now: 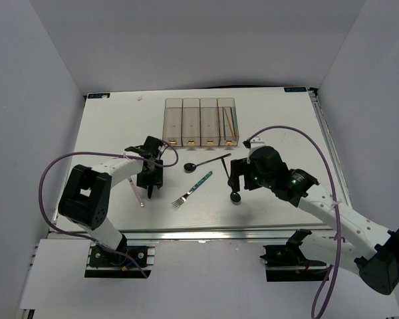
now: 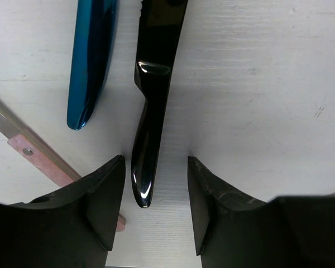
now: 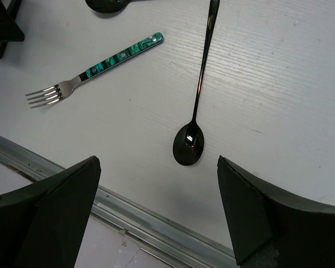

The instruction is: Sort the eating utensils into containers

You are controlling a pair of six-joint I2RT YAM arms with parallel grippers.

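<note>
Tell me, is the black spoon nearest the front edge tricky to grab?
Probably slippery: the black spoon has a mirror gloss. Its thin handle lies flat on the table, so it may skid before lifting. Likely stiff: it looks straight.

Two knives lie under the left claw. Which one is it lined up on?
The black knife: its handle end lies between the fingers of the open left claw. The blue knife lies beside it, outside the gap.
</note>
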